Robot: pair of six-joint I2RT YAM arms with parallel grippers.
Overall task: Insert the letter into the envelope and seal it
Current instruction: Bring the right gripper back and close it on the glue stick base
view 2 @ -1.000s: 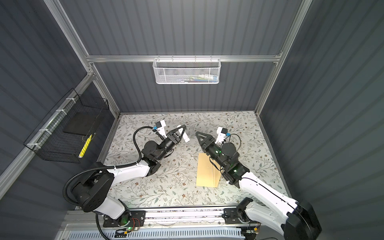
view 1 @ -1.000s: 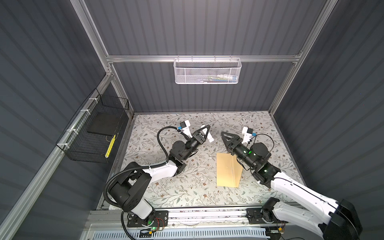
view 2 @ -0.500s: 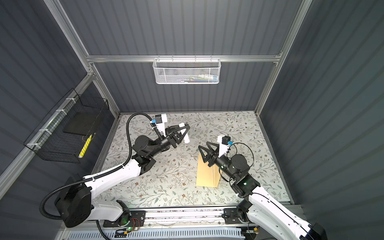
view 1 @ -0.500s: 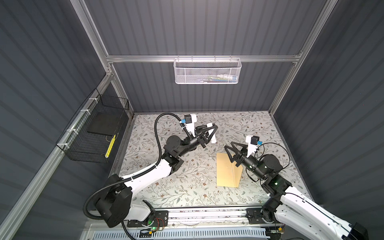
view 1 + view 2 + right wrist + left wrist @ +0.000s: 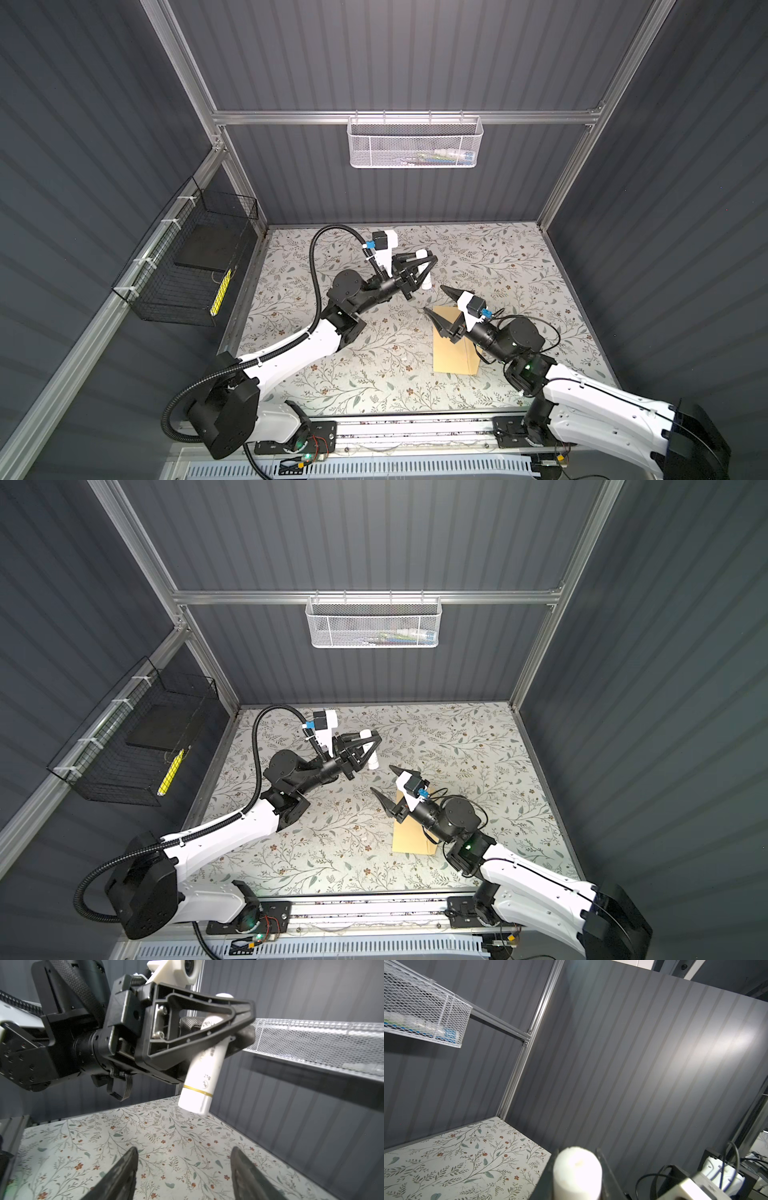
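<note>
- Left gripper (image 5: 428,271) (image 5: 374,751) is clamped on a white stick (image 5: 426,283) (image 5: 373,763), pinching it around the middle so both ends poke out past the fingers.
- In the right wrist view we see that stick (image 5: 199,1088) tilted in the left gripper (image 5: 239,1028). The end with the gold band points down and hangs clear of the floral table (image 5: 166,1142).
- The left wrist view mostly gives us the other end of the stick (image 5: 577,1172), blurry and close up between two dark fingers.
- Right gripper (image 5: 434,299) (image 5: 381,778) is wide open with nothing in it. Its two fingers (image 5: 122,1174) stand well apart, and we see only tabletop between them.
- The stick sits just ahead of the right gripper's open fingers, near but not touching.
- The envelope (image 5: 453,357) (image 5: 411,837) lies flat on the table (image 5: 519,270), right underneath the right gripper. Its far end is below the fingers and the rest runs back under that wrist.
- It's well apart from the left gripper.
- We can't tell where the letter is from any view.
- Beyond both grippers, a white mesh basket (image 5: 415,145) hangs on the back wall. A black wire basket (image 5: 187,270) hangs on the side wall out past the left arm.
</note>
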